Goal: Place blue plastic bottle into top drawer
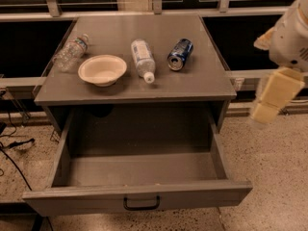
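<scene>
The gripper is seen at the right edge of the camera view, off the side of the cabinet and above the floor; how far it is open cannot be told, and nothing is seen held in it. The blue plastic bottle lies on its side on the cabinet top, well apart from the gripper, to its left in the view and further back, its white cap turned toward the front edge; the top drawer stands pulled out, below the gripper's level and to its left.

Several failures can be foreseen. A soda can lies between the gripper and the bottle, near the bottle; were the reach made low and straight across, the can would likely be struck and set rolling, or be grasped by mistake. The bottle is round and rests on its side; if it were closed upon off-centre it could be rolled away toward the bowl on its far side. A clear water bottle, farthest from the gripper, might be taken for the target. The drawer's rear is overhung by the cabinet top; a release made too far back would probably be blocked by that edge.
</scene>
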You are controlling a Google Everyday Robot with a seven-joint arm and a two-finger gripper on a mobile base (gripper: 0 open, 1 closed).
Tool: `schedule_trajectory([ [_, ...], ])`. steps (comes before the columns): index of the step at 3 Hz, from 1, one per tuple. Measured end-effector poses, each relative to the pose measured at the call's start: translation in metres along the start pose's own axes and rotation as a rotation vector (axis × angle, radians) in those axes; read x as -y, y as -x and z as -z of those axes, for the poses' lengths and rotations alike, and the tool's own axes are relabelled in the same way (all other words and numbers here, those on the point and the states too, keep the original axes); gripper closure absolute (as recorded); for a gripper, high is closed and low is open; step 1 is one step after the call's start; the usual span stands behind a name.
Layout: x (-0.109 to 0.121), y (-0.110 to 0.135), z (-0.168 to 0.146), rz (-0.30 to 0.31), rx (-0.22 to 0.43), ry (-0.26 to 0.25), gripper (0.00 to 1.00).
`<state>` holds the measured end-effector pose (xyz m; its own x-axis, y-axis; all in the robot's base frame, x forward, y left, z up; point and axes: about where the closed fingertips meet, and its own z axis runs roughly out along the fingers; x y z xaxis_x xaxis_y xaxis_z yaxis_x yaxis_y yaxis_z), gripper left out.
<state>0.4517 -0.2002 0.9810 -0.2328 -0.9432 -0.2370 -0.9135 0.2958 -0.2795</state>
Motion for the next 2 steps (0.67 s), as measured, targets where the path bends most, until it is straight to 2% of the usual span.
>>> schedule_trajectory([
  [1, 0.008, 0.018, -0.006, -0.043, 0.028, -0.032, 0.00],
  [2, 0.017, 0.036, -0.025, -0.117, 0.041, -0.059, 0.00],
])
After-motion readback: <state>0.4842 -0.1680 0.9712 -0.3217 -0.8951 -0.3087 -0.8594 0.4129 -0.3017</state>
